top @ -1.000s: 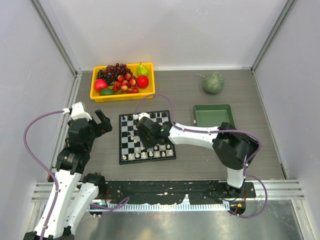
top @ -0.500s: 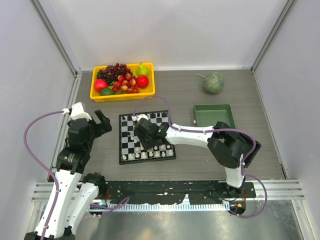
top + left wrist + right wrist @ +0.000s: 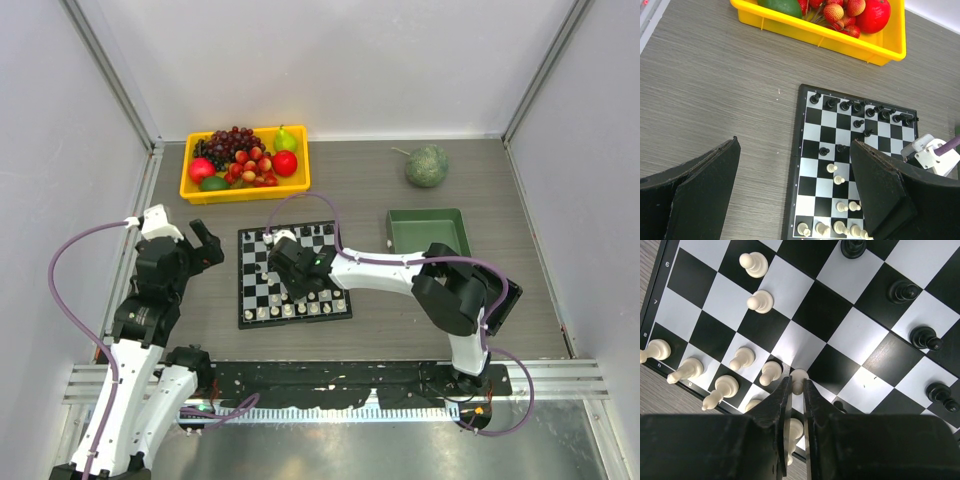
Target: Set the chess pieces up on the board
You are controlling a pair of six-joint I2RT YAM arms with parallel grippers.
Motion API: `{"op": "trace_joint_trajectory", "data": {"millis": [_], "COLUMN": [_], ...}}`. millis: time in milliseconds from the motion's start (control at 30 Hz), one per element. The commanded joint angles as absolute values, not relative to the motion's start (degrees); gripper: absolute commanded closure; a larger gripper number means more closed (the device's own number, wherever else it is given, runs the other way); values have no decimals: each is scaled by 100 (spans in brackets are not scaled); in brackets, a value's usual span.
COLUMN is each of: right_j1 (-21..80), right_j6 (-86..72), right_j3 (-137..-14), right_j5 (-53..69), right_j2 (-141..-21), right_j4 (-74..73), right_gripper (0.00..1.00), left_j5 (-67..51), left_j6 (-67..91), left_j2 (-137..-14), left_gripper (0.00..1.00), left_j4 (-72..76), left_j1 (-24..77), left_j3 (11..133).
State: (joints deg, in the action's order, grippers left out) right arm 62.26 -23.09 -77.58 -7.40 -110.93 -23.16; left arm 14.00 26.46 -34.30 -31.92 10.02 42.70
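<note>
The board (image 3: 244,300) lies in the middle of the table. Black pieces (image 3: 845,105) stand along its far rows and white pieces (image 3: 840,206) along its near rows, with a few of each nearer the centre. My right gripper (image 3: 298,285) is low over the near half of the board (image 3: 860,335), shut on a white pawn (image 3: 799,375) whose base is on or just above a square. Other white pawns (image 3: 755,264) and black pawns (image 3: 900,290) stand around it. My left gripper (image 3: 205,245) is open and empty, above the table left of the board (image 3: 795,200).
A yellow tray of fruit (image 3: 245,190) stands behind the board. A green tray (image 3: 395,235) lies at the right, with a green round fruit (image 3: 426,165) behind it. The right arm's purple cable arcs over the board's far edge.
My right gripper has moved slightly down over the board's near half. The left arm has not moved.
</note>
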Motion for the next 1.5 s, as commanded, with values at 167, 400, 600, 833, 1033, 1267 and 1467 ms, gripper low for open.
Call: {"op": "trace_joint_trajectory", "data": {"millis": [167,400,600,833,1033,1267,1467], "right_j1": [6249,6293,6319,6328,6328,6328,6328], "right_j6": [-2303,-2338,-2294,-2233,-2189,-2101,-2092], "right_j3": [-7480,-7304,-7321,-7418,-7576,-7953,-8261], "right_j5": [-826,-809,-817,-940,-1002,-1028,-923], "right_j2": [-10582,-10476,-10459,-10459,-10407,-10467,-10678], "right_j4": [-2224,-2215,-2259,-2373,-2443,-2513,-2531], "right_gripper": [83,83,83,79,72,66,64], "left_j5": [1301,1266,1257,1248,1230,1230,1230], "left_j6": [2566,2584,2593,2593,2584,2566,2540], "left_j2": [-3401,-3393,-3393,-3410,-3428,-3419,-3410], "left_gripper": [1,1,1,1,1,1,1], "left_j4": [-2909,-2892,-2883,-2892,-2883,-2883,-2892], "left_j1": [949,949,941,940,932,923,888], "left_j3": [4237,4228,4228,4245,4245,4254,4254]}}
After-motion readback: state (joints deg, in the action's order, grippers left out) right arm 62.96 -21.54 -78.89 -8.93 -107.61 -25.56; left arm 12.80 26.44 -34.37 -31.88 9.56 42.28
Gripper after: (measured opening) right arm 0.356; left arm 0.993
